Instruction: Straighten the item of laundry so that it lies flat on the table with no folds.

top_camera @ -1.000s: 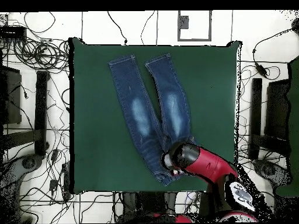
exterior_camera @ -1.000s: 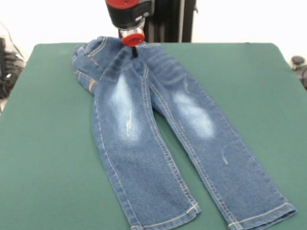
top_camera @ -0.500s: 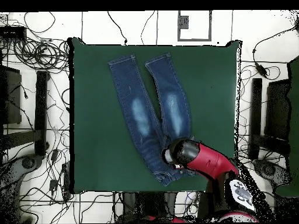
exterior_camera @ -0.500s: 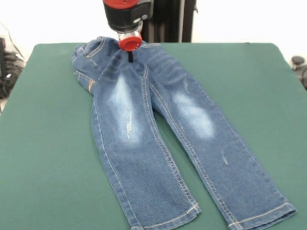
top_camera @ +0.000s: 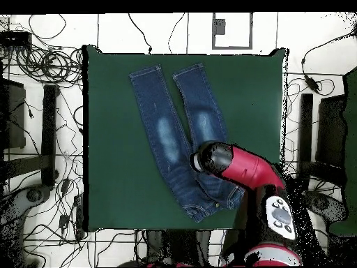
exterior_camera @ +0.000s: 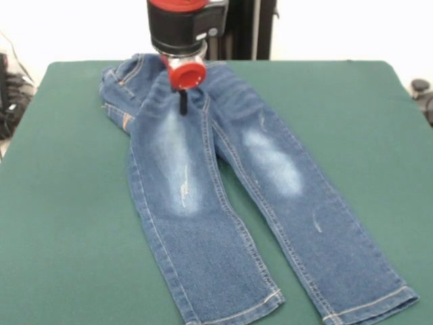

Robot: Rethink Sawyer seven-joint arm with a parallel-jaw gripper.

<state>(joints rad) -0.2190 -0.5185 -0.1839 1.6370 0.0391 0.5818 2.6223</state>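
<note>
From where I stand, the jeans point(exterior_camera: 223, 196) lie on the green table point(exterior_camera: 61, 203), both legs spread toward the near side; only the waist at the far left is bunched and folded over. To do this step well, I think the pincer point(exterior_camera: 183, 101) should take that folded waist edge and draw it outward, staying low. The pincer hangs just over the upper left leg, near the crotch; whether it is closed or holds cloth, I cannot tell.
</note>
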